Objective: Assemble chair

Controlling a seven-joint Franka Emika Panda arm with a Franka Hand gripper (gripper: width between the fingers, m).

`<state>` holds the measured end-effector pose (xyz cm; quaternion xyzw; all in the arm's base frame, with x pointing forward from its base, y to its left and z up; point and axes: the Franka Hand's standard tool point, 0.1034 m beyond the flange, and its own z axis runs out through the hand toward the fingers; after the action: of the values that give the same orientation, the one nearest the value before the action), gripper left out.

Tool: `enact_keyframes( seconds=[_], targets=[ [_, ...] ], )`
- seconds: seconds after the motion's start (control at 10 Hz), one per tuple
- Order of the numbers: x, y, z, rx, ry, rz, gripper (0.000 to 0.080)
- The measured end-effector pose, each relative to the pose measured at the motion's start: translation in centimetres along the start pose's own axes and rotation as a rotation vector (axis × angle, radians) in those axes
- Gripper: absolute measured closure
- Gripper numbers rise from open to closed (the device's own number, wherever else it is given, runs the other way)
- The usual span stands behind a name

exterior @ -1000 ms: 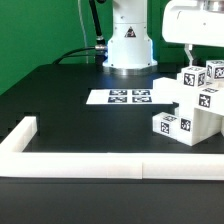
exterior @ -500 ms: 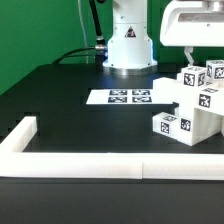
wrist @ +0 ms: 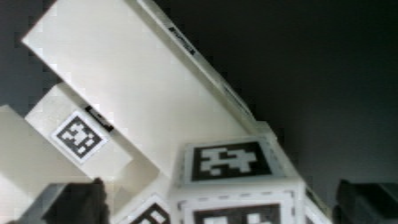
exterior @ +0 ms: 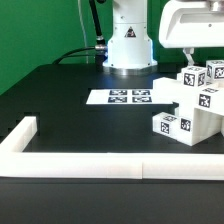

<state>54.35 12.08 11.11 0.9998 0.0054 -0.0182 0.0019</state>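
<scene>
The chair (exterior: 192, 110) is a cluster of white blocky parts with black-and-white tags, standing on the black table at the exterior view's right. My gripper (exterior: 197, 58) hangs just above its top, one thin finger reaching down toward the upper tagged blocks. In the wrist view a long white chair part (wrist: 151, 80) runs away from the camera, with a tagged block (wrist: 231, 160) at its near end. My gripper (wrist: 217, 205) is open, its dark fingers (wrist: 71, 205) standing on either side of that block. A gap shows on at least one side, and nothing is held.
The marker board (exterior: 120, 97) lies flat in front of the robot base (exterior: 128, 45). A long white border wall (exterior: 90, 167) runs along the table's near edge and turns up at the exterior view's left.
The white gripper hand has turned in place above the chair. The chair parts have not moved.
</scene>
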Motion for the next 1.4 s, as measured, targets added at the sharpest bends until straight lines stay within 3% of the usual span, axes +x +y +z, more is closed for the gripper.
enact_keyframes(
  seconds=[0.2, 0.4, 1.4],
  targets=[
    [0.0, 0.0, 0.0, 0.0, 0.0, 0.041, 0.0518],
    [0.0, 0.0, 0.0, 0.002, 0.0, 0.065, 0.0514],
    [-0.03, -0.17, 0.02, 0.006, -0.003, 0.785, 0.0512]
  ],
)
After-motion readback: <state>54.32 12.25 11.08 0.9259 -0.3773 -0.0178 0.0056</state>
